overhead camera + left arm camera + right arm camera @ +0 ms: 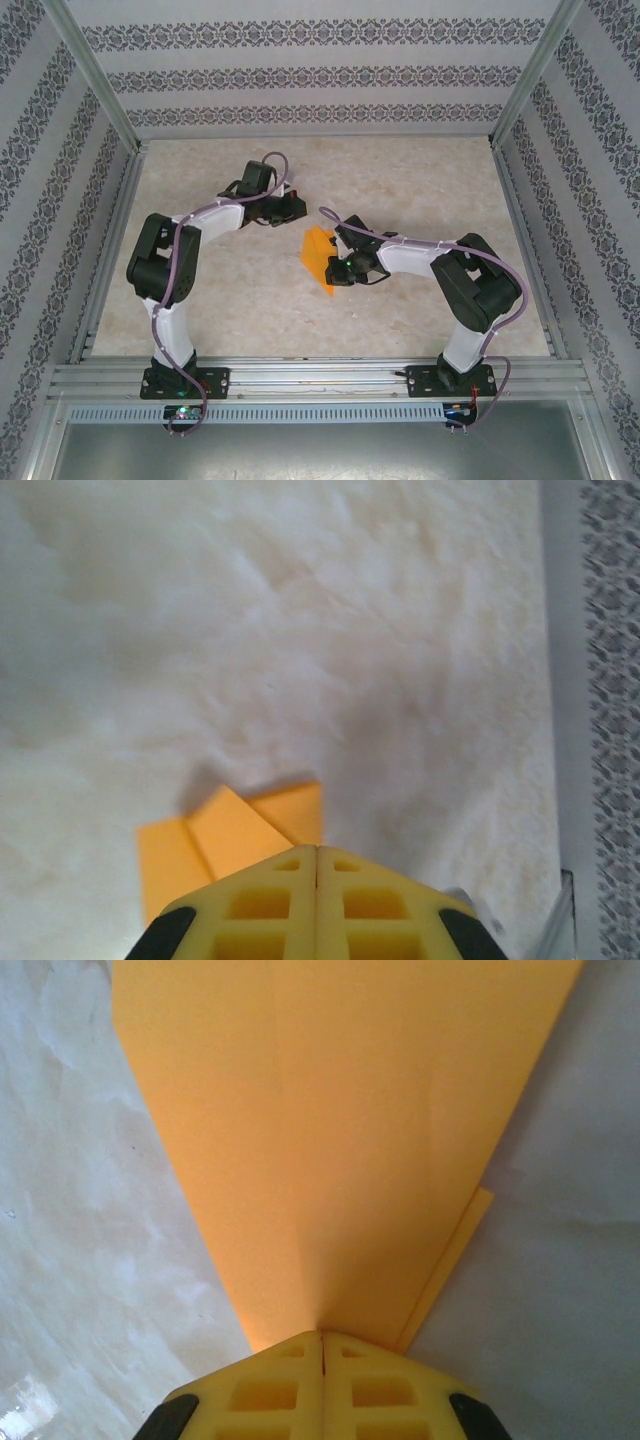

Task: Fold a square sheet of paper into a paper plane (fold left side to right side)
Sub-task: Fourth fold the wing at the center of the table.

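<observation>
Your right gripper point(321, 1336) pinches the paper wedge point(340, 1140) at its tip; left gripper point(317, 850) fingers pressed together, empty. Light, floppy: grip the folded edges.

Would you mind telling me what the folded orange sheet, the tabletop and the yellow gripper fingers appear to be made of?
Orange sheet: thin matte paper, given its crisp creases and layered edges. Tabletop: pale, mottled, faintly glossy, perhaps stone-look laminate; hard to confirm. Yellow fingers: matte moulded plastic, probably, with square recessed pockets.
</observation>
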Controlling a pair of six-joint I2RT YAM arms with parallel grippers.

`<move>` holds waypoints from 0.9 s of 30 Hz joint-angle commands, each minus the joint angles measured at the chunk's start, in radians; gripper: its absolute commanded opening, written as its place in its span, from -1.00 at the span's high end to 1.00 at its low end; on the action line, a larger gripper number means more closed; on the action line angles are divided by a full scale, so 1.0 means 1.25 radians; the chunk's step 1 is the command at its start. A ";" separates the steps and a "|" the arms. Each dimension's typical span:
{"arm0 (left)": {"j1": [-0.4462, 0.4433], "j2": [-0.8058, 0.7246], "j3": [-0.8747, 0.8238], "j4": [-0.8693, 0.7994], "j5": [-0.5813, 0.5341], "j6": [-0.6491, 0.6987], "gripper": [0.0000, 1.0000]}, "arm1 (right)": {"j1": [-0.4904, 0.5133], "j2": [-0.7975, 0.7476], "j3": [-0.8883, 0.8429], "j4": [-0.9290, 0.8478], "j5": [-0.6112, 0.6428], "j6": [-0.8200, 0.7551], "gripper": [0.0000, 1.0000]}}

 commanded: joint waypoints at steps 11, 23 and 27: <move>-0.092 0.112 -0.033 0.092 0.050 -0.041 0.99 | -0.010 0.043 -0.049 -0.153 0.080 -0.016 1.00; -0.092 0.147 -0.081 0.076 -0.012 -0.039 1.00 | -0.010 0.019 -0.036 -0.131 0.055 -0.023 1.00; -0.092 0.148 -0.091 0.068 -0.017 -0.030 1.00 | -0.014 -0.020 -0.010 -0.117 0.023 -0.017 1.00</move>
